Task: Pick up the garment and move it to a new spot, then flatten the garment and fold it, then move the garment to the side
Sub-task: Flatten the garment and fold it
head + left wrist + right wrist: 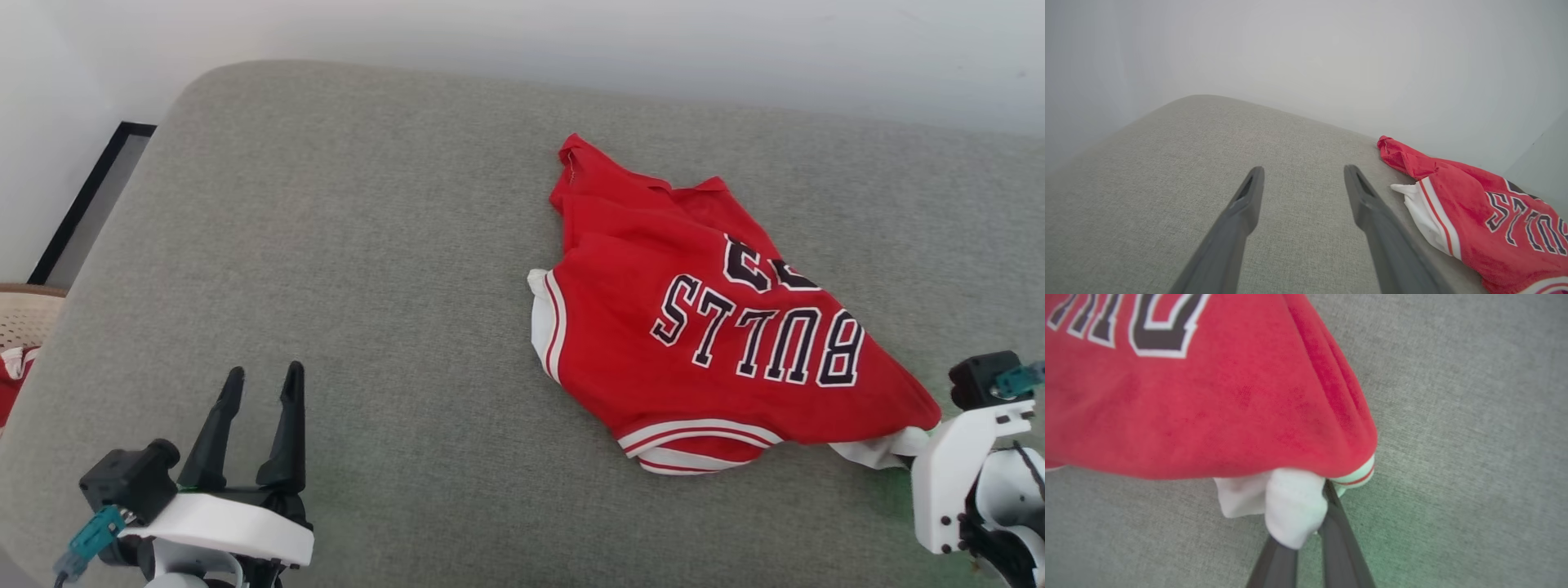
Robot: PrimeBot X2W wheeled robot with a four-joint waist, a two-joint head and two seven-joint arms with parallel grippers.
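Red garment [702,327] lies crumpled right of centre on the grey cushion [367,245], my right gripper [1323,494] fingers clenched on its white sleeve [1290,510], left gripper [261,380] spread empty; I reckon flattening and folding remain.

Right pincer [1314,502] tips hidden inside garment [1208,408], garment cropped by edges

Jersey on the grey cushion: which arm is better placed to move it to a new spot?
Right. The right gripper is shut on the white sleeve at the near corner of the jersey. The left gripper is open over bare cushion, well apart from the cloth.
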